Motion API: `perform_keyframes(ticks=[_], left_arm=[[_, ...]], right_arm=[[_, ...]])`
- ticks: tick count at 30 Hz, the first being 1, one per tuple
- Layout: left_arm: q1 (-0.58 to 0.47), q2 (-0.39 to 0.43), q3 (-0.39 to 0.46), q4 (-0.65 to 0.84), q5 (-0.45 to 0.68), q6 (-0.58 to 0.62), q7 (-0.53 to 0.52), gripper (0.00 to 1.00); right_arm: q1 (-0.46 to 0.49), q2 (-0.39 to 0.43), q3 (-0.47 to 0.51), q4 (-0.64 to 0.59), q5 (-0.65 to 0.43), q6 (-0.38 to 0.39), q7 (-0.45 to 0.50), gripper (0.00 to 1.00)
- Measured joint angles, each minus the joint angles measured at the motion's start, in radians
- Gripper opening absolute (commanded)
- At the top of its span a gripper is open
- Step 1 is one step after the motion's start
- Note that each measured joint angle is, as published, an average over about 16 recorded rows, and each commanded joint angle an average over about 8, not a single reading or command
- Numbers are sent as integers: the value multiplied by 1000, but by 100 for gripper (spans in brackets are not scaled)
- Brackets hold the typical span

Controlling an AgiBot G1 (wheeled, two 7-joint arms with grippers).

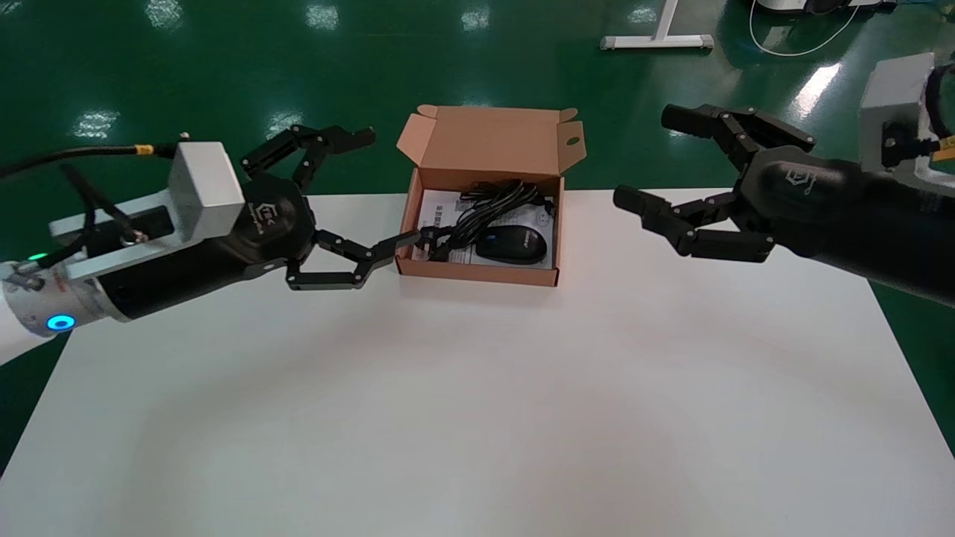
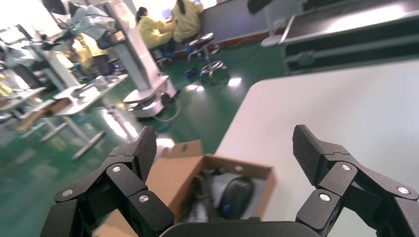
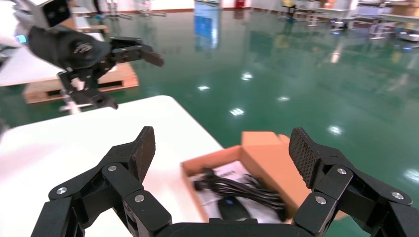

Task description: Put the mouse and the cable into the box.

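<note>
Left gripper (image 1: 392, 186), right gripper (image 1: 647, 158): both spread open beside box (image 1: 477, 274) holding mouse (image 1: 511, 245) and cable (image 1: 489, 205). Back away slowly, avoiding cable snags.

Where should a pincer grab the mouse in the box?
Probably across its long flanks at mid-body, coming straight down: the mouse lies flat, lengthwise across the box, whose walls block a side approach, and the cable crowds its far left side.

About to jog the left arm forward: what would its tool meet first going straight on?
Probably nothing near: the left tool points level, well above the box. It would pass above. The right tool hovers right of the box.
</note>
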State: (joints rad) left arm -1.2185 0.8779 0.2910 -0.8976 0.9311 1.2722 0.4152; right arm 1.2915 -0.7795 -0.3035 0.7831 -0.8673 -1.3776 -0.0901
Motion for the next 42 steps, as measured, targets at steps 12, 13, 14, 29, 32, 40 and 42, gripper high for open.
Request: perform_keyframes(ticks=[12, 13, 14, 29, 32, 40, 42], left_arm=[[79, -146, -6, -211, -109, 122, -329, 100], [85, -157, -7, -228, -118, 132, -356, 100], [92, -170, -7, -246, -127, 142, -383, 100], [151, -280, -12, -407, -213, 237, -619, 100], [153, -283, -12, -411, -215, 239, -624, 100], [149, -275, -12, -398, -208, 231, -610, 100], [148, -273, -12, -395, -207, 229, -608, 100]], right_arm=[[-120, 93, 13, 278, 76, -65, 154, 100], [-130, 101, 14, 300, 82, -71, 166, 100], [-140, 109, 15, 323, 88, -76, 179, 100], [-228, 177, 25, 530, 145, -124, 286, 100], [-230, 178, 26, 534, 147, -125, 288, 100], [-224, 174, 26, 519, 143, -122, 283, 100], [-223, 173, 25, 516, 142, -121, 282, 100]])
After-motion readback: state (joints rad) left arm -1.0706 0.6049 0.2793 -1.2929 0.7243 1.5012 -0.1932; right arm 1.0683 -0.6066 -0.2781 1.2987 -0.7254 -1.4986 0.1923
